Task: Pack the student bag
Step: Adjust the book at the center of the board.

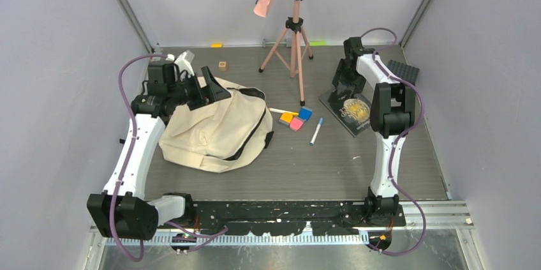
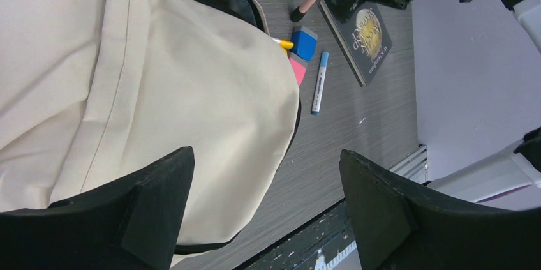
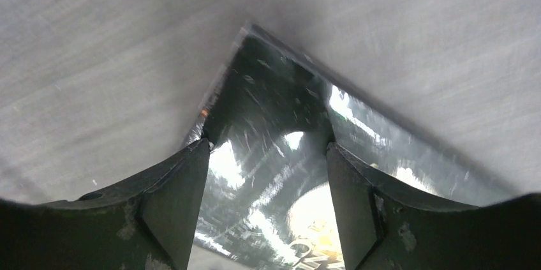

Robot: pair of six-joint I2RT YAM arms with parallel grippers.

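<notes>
The student bag (image 1: 217, 131), beige canvas with a black zip and straps, lies flat at the left of the table. It fills about the left half of the left wrist view (image 2: 159, 85). My left gripper (image 1: 214, 88) is open and empty, hovering over the bag's upper edge; in the left wrist view the gripper (image 2: 266, 152) has its jaws wide apart. My right gripper (image 1: 340, 85) is open, tips down on the far corner of a glossy black book (image 1: 351, 110). In the right wrist view the gripper (image 3: 268, 145) stands over the book (image 3: 274, 101) cover, holding nothing.
Orange (image 1: 286, 117), blue (image 1: 305, 113) and pink (image 1: 296, 124) erasers, a yellow-tipped pen (image 1: 278, 111) and a blue-capped marker (image 1: 316, 131) lie between bag and book. A pink tripod (image 1: 293, 34) stands at the back centre. A small wooden cube (image 1: 222, 65) sits back left.
</notes>
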